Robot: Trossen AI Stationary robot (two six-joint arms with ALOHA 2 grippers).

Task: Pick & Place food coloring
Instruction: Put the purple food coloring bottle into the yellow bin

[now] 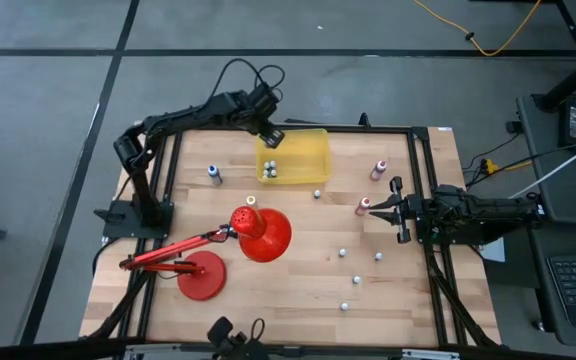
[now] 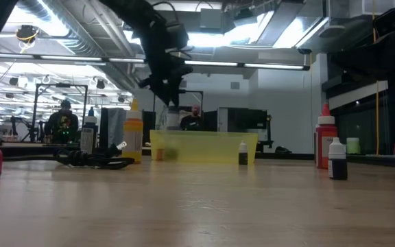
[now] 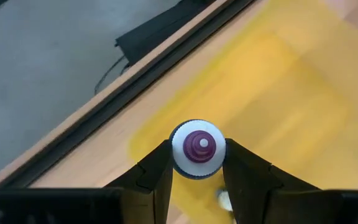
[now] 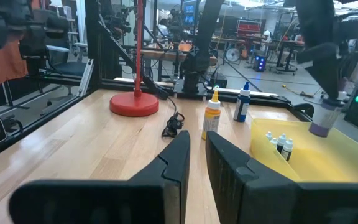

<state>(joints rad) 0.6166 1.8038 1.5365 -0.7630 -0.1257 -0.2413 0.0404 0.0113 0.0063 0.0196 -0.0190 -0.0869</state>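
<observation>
A: What is held nearest the left wrist camera?

B: A small bottle (image 3: 197,149), white-capped with a purple tip, is seen end-on, pinched between the left gripper (image 3: 196,168)'s fingers (image 3: 156,171) just under the cap. The fingers are drawn narrow on it. Below it the yellow bin (image 3: 278,93) is spread out, so the bottle is being carried over the bin at the worktop (image 1: 298,260)'s far edge.

A: How can such a bottle be expected to handle?

B: It is judged to be light, stiff plastic, smooth and round, so it could twist or slip if pinched off-centre. The neck below the cap, where it is held now, looks the surest place; the cap's rim acts as a stop.

A: And the right gripper (image 1: 400,211)?

B: It is held raised at the worktop's right edge, fingers closed on nothing.

A: What is seen farther off?

B: A few bottles (image 1: 269,170) already lie in the bin's near corner. Two pinkish ones (image 1: 378,170) are stood near the right gripper, a blue one (image 1: 214,175) left of the bin, and several tiny ones (image 1: 357,281) are scattered over the near right of the worktop. A red lamp (image 1: 261,232) is stood left of centre. Beyond the worktop, people are seen seated at benches.
</observation>
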